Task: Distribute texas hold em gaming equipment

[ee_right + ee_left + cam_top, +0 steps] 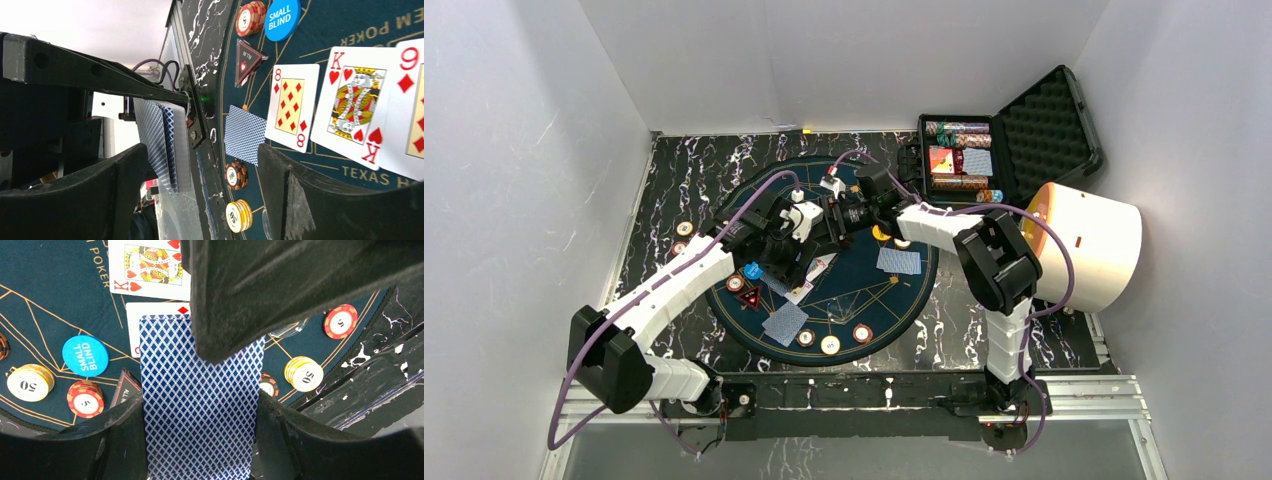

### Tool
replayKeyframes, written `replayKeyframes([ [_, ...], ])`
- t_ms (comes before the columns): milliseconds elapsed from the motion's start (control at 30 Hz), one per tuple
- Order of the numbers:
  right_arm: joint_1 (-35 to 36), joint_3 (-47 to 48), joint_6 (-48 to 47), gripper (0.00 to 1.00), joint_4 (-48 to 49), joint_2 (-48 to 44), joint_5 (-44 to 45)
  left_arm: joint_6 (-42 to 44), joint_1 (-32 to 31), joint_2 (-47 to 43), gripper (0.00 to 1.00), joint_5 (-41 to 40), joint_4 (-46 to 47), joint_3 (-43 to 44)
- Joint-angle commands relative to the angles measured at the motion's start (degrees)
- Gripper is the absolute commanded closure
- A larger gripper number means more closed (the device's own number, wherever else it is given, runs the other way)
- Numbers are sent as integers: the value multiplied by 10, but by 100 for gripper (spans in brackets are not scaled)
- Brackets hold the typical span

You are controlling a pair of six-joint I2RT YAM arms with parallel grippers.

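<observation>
I'm driving this in a robot lab's test booth, not a card room: plain white panel walls [514,150] box in a marbled black tabletop [679,165], and an aluminium rail [1084,398] (bare extruded metal) runs along its near edge.

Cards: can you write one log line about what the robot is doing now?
left gripper: holds blue-backed deck | right gripper: open, empty | mat: eight, king, nine face up

My left gripper [792,252] reaches toward one o'clock, clamped on the card deck [200,415] — my right gripper [826,224] points toward nine o'clock, jaws spread wide, just beside it.
</observation>
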Motion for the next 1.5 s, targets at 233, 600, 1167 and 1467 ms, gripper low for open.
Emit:
replayKeyframes([
  [233,28,23,8,18,24,1,5,-6,-3,-25,100,14,5,12],
  [600,5,31,-31,30,-26,-12,16,-8,-3,-24,100,16,4,14],
  [1167,-7,21,-59,37,-84,-72,30,-13,-3,-12,100,13,5,3],
  [1467,-7,33,-73,53,-117,-71,48,-13,-3,-15,100,11,3,7],
])
